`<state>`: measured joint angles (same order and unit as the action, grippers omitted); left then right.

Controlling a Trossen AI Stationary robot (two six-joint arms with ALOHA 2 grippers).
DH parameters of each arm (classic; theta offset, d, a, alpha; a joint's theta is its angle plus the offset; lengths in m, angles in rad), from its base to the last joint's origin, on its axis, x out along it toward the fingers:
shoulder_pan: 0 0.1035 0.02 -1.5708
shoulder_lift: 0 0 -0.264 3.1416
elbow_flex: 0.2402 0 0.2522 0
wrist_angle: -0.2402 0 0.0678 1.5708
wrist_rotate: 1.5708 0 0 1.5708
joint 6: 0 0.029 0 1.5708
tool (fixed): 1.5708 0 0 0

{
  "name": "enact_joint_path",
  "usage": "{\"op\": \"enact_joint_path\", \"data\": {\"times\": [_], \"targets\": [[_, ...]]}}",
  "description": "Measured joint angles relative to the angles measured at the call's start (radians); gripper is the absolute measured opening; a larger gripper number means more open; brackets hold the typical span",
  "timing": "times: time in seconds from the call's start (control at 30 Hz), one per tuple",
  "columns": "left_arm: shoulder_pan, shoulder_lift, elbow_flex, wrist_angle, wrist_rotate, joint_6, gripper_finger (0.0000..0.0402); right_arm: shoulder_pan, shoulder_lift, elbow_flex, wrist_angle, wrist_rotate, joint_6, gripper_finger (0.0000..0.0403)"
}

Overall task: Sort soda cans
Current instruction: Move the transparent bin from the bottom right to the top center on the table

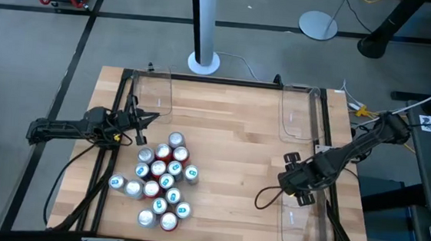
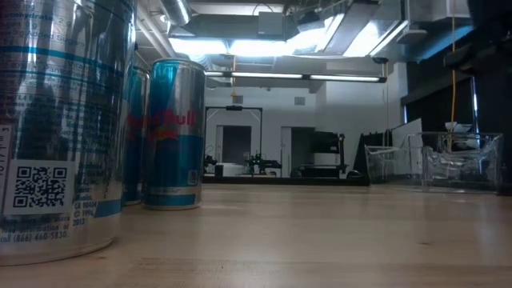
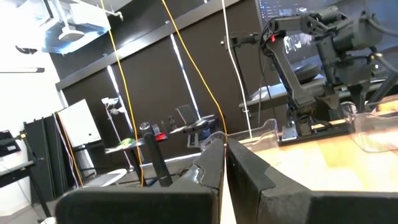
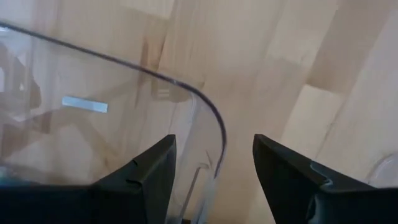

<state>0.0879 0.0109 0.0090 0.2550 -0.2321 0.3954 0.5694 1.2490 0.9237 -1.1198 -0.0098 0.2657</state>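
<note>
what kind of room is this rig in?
Probably a robotics lab or workshop: a wooden table with two arms mounted on it, another arm rig on a bench behind, exposed ceiling ducts and strip lights overhead.

Soda cans (image 1: 160, 182): about fifteen, all upright, silver tops up, packed in one loose cluster on the wooden table's left half, toward its near edge. Many touch or stand just beside a neighbour. Bodies mixed: red, blue-and-white, silver. One can (image 1: 117, 183) sits at the cluster's left fringe. Low view: a blue-and-silver can (image 2: 172, 134) with red lettering stands upright; a closer can (image 2: 60, 128) bearing a QR code stands at left.
</note>
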Motion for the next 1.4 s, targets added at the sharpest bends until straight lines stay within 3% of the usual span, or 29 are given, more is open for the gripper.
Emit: {"op": "enact_joint_path", "data": {"times": [0.3,0.73,1.0,1.17,1.4], "targets": [[0.0,0.0,0.0,0.016,0.0,-0.002,0.0011,0.0,0.015,-0.022,0.087,0.053,-0.038,0.0195],[0.0,0.0,0.0,0.016,0.0,-0.003,0.0011,0.0,0.019,-0.022,0.081,0.094,-0.155,0.0012],[0.0,0.0,0.0,0.017,0.0,-0.003,0.0011,-0.029,0.019,-0.022,0.164,0.169,-0.259,0.0022],[0.0,0.0,0.0,0.017,0.0,-0.003,0.0011,-0.09,0.024,-0.022,0.264,0.174,-0.38,0.0006],[0.0,0.0,0.0,0.017,0.0,-0.003,0.0011,-0.202,0.064,-0.022,0.323,0.175,-0.513,0.0018]]}}
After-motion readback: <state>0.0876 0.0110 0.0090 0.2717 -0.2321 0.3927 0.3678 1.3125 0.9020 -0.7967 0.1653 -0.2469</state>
